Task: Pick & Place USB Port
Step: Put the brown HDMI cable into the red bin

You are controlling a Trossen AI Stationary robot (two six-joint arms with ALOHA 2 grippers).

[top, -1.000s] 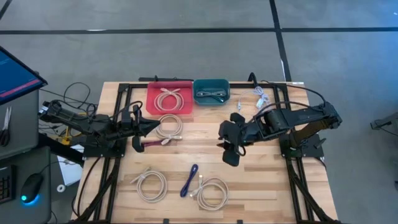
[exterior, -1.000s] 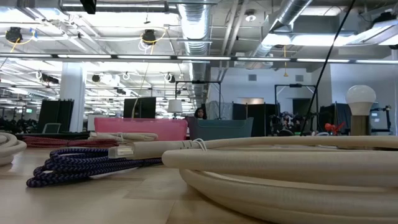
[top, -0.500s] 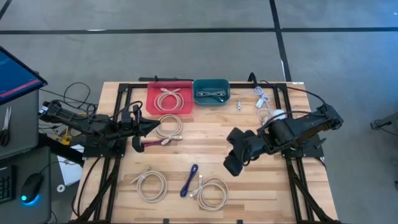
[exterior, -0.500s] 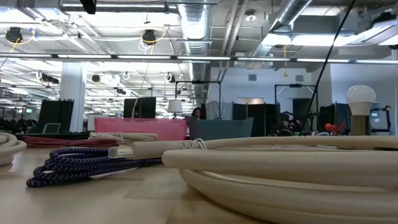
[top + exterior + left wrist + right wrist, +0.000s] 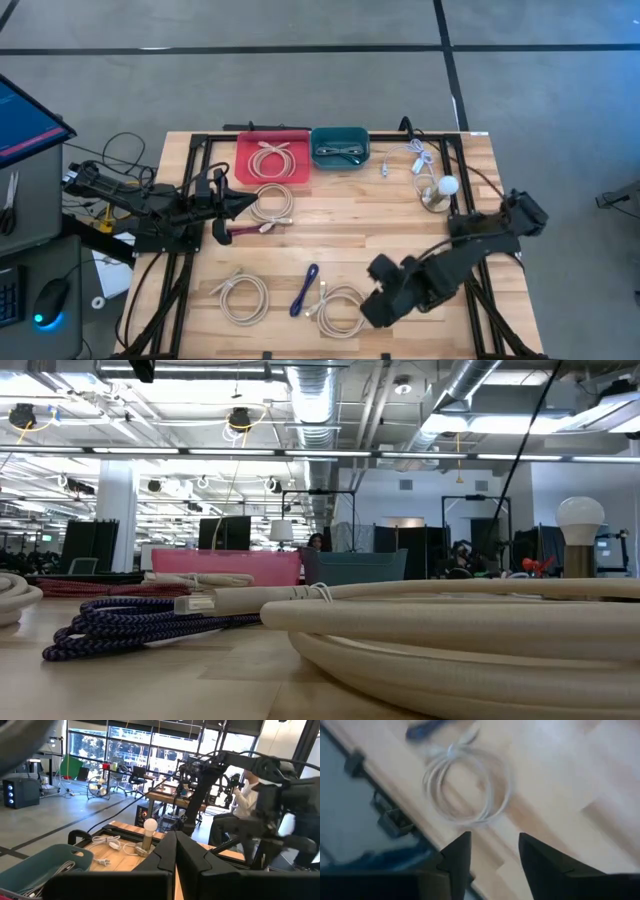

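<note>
The white cable coil [image 5: 343, 308] lies flat on the tabletop [image 5: 420, 230] just beside the purple cable [image 5: 304, 289]. It looks light and floppy, so a pinch across its bundled strands should hold better than the loose plug end. The right tool [image 5: 376, 310] hovers well above the coil, fingers parted and empty. The left tool [image 5: 243, 203], pinched closed, waits well away beside the red tray [image 5: 244, 150].

Bare wood [image 5: 340, 225] mid-table passable; cable coils [image 5: 338, 308] crowd near edge.
</note>
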